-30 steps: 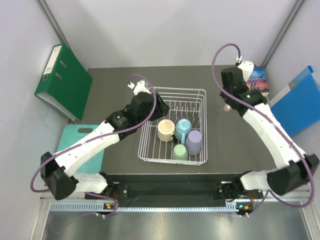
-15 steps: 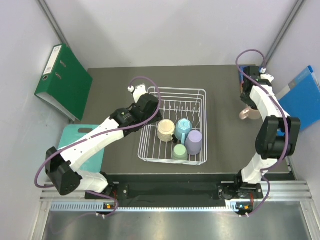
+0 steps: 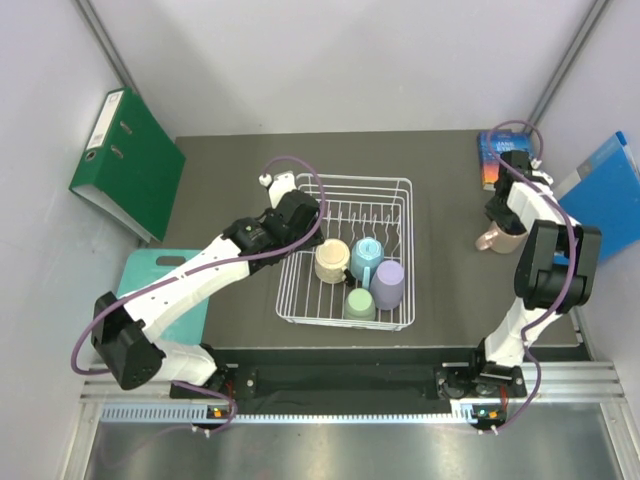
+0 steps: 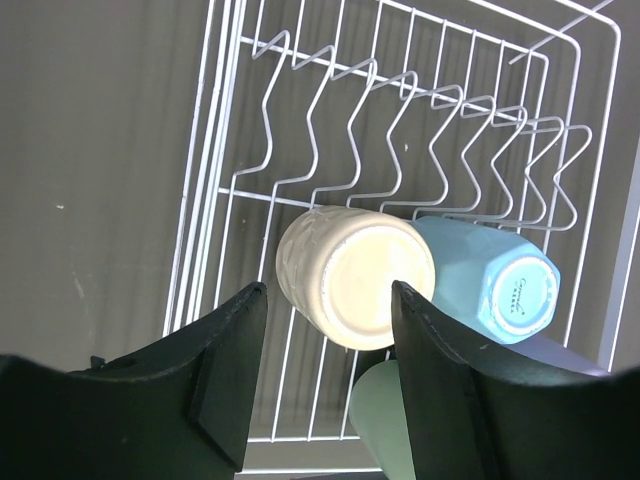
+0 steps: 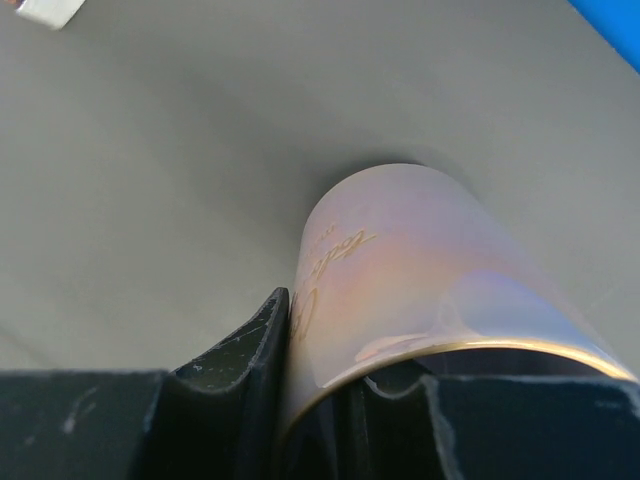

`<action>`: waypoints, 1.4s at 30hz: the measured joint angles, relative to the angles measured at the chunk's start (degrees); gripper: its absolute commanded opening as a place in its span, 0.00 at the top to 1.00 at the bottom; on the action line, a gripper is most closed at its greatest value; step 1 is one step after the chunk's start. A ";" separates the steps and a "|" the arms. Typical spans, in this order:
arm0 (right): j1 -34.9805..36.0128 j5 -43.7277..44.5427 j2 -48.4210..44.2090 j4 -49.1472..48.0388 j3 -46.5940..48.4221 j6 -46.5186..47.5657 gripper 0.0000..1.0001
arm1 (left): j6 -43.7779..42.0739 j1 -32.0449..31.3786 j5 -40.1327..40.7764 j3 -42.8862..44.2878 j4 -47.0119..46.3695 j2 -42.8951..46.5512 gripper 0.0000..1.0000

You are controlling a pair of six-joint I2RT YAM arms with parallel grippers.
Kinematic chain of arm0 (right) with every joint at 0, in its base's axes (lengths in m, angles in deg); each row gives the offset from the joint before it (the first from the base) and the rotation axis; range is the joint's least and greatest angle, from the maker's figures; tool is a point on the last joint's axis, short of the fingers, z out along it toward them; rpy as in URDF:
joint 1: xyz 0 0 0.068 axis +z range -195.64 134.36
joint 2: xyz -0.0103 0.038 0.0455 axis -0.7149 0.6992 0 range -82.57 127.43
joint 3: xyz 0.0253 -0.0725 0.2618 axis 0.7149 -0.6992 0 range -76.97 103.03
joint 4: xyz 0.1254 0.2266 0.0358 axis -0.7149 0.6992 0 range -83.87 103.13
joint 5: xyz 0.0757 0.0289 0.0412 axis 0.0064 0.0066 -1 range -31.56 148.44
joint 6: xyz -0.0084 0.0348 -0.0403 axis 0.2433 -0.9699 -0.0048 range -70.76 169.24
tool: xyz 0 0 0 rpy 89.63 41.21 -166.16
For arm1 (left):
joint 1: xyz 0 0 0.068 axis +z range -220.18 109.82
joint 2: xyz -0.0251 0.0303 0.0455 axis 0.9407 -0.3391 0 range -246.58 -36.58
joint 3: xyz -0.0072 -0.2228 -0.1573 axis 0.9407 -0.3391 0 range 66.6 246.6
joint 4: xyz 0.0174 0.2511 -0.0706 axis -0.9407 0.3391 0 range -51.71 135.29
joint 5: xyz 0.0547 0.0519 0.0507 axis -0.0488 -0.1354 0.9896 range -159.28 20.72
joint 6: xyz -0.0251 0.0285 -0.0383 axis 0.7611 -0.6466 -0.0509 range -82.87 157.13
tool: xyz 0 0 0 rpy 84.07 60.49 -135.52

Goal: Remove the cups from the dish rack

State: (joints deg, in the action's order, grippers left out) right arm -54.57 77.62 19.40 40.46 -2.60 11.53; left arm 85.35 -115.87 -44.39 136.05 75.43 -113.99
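Note:
The white wire dish rack [image 3: 300, 290] [image 4: 225, 190] holds a cream cup [image 3: 331, 261] [image 4: 355, 275], a light blue cup [image 3: 366, 257] [image 4: 490, 285], a lavender cup [image 3: 388, 283] and a sage green cup [image 3: 360, 303] [image 4: 385, 430]. My left gripper [image 3: 306, 216] [image 4: 328, 300] hangs open just above the cream cup and touches nothing. The pink cup [image 3: 489, 240] [image 5: 420, 270] is at the table's right side. My right gripper [image 3: 499, 222] [image 5: 330, 385] is shut on its rim, one finger [image 5: 262, 335] outside and the other inside. Its base is at or just above the tabletop.
A green binder [image 3: 130, 165] leans at the far left. A teal board [image 3: 148, 275] lies by the left arm. A book [image 3: 498, 155] and a blue folder [image 3: 600, 200] lie at the far right, close behind the pink cup.
My right arm swung out to the right with the pink cup and brought it lower. My left gripper came down a little and to the left over the rack, toward the cream cup.

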 measured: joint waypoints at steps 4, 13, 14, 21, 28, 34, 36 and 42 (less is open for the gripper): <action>-0.31 0.17 2.19 0.11 2.40 0.20 1.00 | 0.04 0.00 -0.02 -0.31 0.17 -0.13 0.43; -0.31 -0.90 4.72 -0.55 5.64 0.70 0.45 | 0.33 0.00 -0.17 -0.66 0.24 -1.90 0.41; -0.33 -1.16 4.72 -1.07 5.70 1.05 0.41 | 0.33 0.00 -0.17 -0.66 0.28 -1.99 0.40; -0.33 -3.34 4.22 -1.95 5.77 0.90 0.31 | 0.24 0.00 0.35 -0.66 0.31 -1.99 0.40; 0.70 -4.46 0.20 -0.15 9.55 -1.31 0.19 | -0.24 0.00 1.95 -0.66 0.37 -1.84 0.31; 3.93 -4.42 -6.69 1.25 15.32 -2.43 0.13 | -2.01 0.00 3.50 -0.55 0.48 -1.29 0.15; 5.33 -4.39 -10.01 1.29 15.65 -2.38 0.12 | -2.91 0.00 3.52 -0.22 0.61 -1.29 0.01; 16.24 -4.00 -24.06 -2.71 8.98 1.11 0.12 | -6.14 0.02 1.46 0.17 -0.42 -1.29 0.08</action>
State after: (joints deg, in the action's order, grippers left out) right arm -38.33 73.62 -4.67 37.75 6.38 12.64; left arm 79.21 -115.85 -42.93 136.22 75.02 -115.28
